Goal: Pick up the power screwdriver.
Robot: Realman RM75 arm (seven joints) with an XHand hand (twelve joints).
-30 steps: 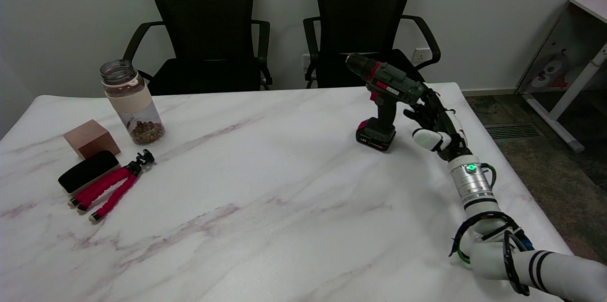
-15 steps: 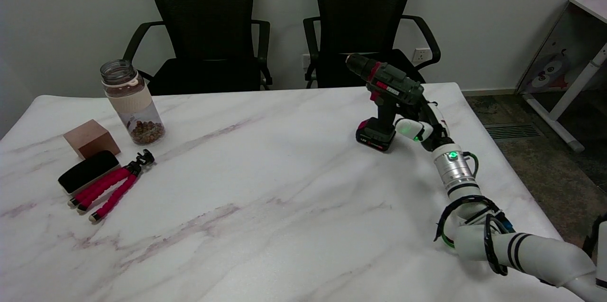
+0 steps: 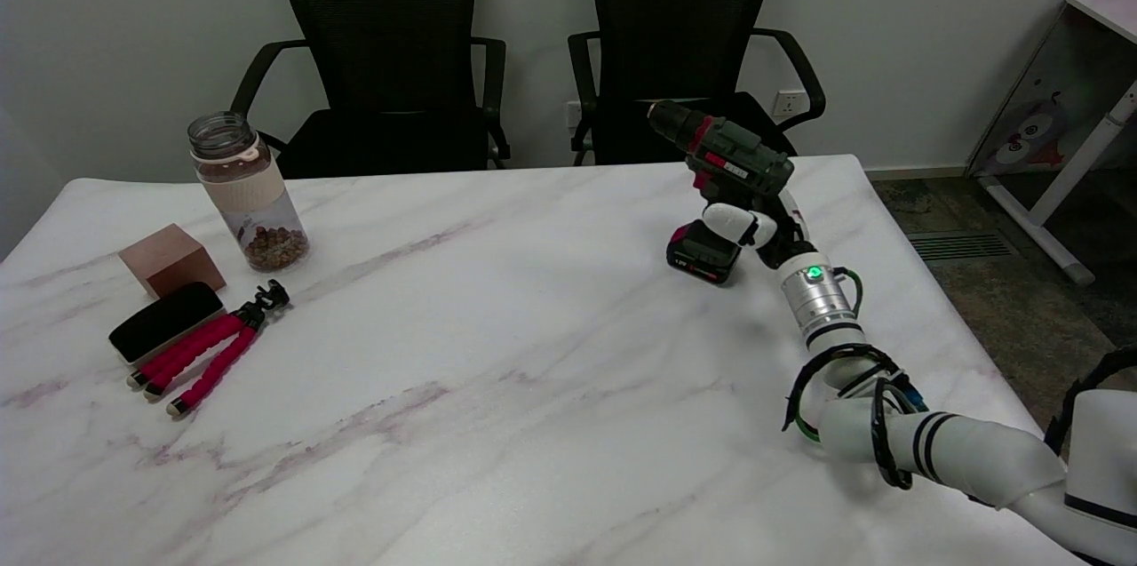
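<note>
Right now my right hand [image 3: 753, 227] sits against the handle of the power screwdriver [image 3: 724, 184], which stands upright on its battery base at the far right of the marble table [image 3: 497, 353], near the back edge. The tool's handle rises more or less vertically from the red-and-black battery pack, and its body runs across the top, chuck pointing away to the left and toward the chairs. My hand comes at the handle from the right and slightly nearer side, a white fingertip showing across the front of the handle just above the battery; whether the fingers have fully closed round it I cannot tell, since the far side of the handle hides them. The base looks to be resting on the table, so I judge the lift not yet begun. What the next move turns on, as I see it, is getting the grip snug on that upright handle below the body, so the top-heavy tool does not tip toward the chuck when it rises. Nothing crowds the tool: the jar [image 3: 246, 190] with brown pellets, the wooden block [image 3: 169, 257], the black case [image 3: 164, 319] and the small pink-legged tripod [image 3: 211, 356] all lie well apart at the table's left. Two black office chairs [image 3: 391, 42] stand behind the table.
</note>
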